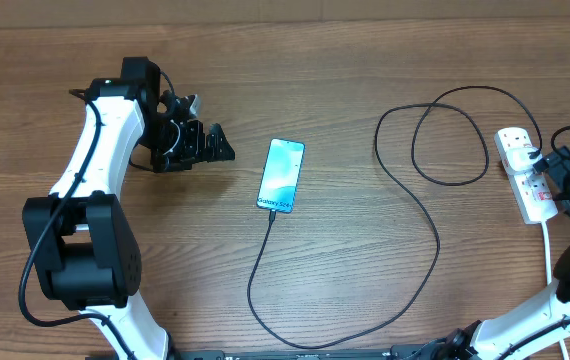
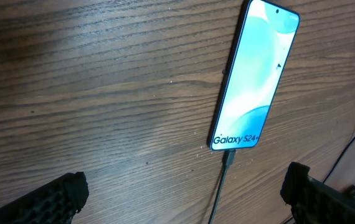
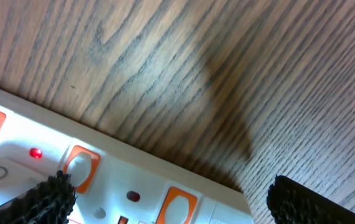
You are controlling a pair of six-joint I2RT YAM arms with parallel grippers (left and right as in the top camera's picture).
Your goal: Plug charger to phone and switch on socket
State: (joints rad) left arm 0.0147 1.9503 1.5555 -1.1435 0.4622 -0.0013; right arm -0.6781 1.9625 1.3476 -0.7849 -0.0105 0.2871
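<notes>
**Phone.** The phone (image 1: 281,176) lies flat, screen up, near the middle of the table. Its lettered end points to the near edge. The screen is light blue-teal.

**Charger.** The charger (image 1: 435,230) meets the phone's lettered end. In the left wrist view its connector tip (image 2: 228,157) sits against the port there and looks seated. From that point the black cable runs toward the near edge and sweeps right in a wide curve. It then crosses itself in a loop at the far right and ends at a plug in the socket's far end.

**Socket.** The socket (image 1: 525,172) lies at the right of the table, well apart from the phone. Its white cord (image 1: 548,250) leads to the near edge. In the right wrist view a small red light (image 3: 35,152) glows on its face, beside orange-framed switches.

**End effectors.** The left gripper (image 1: 217,143) is released, jaws spread wide and holding nothing. It sits left of the phone and clear of it. The right gripper (image 3: 171,202) is likewise released and empty, and hangs just over the socket.

**Surface.** The table (image 1: 345,60) is brown wood-grain laminate, matte and evenly lit. A paler band (image 1: 265,8) runs along its far edge, and what it is cannot be told.
</notes>
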